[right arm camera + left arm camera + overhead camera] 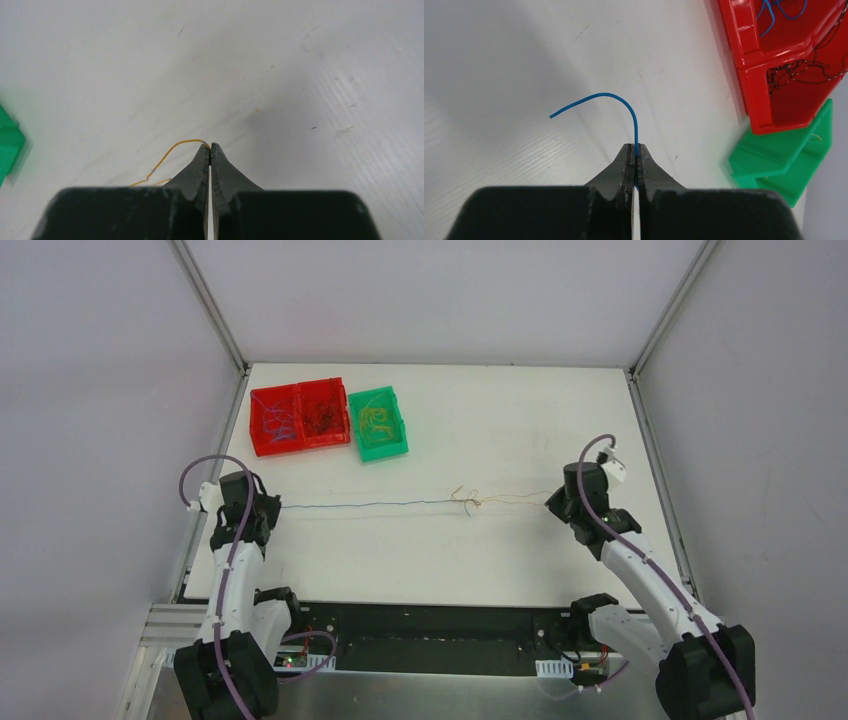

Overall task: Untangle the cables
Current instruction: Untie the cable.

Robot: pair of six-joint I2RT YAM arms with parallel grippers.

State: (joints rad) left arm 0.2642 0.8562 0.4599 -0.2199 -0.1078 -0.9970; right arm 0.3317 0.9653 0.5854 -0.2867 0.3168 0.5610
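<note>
1. My left gripper [636,147] is pressed shut on the blue cable [624,101]. The wire runs between my two fingertips, and its short free end rises past them and curls over to the left in the wrist view.
2. My right gripper [210,146] is pinched shut too, on the yellow-orange cable [175,148], caught right at the tips. From there the wire arcs away to the left of that view.
3. Seen from above, the two cables make one nearly straight line across the middle of the table [500,420], running left to right between my grippers. Blue is the longer left part and yellow-orange the shorter right part.
4. They join at a small knot [468,501], right of the table's centre and nearer my right gripper, with little loops sticking out of it.
5. I cannot tell whether the stretched line rests on the table or hangs just above it.
6. At the far left of the table stands a red bin [290,449] with two compartments. The left one holds blue and purplish wires [275,425] and the right one holds dark wires [322,418].
7. A green bin [384,450] sits just beside the red bin, on its right, with yellow wires [374,420] inside.
8. Both bins lie on the far side of the stretched line, apart from it.
</note>
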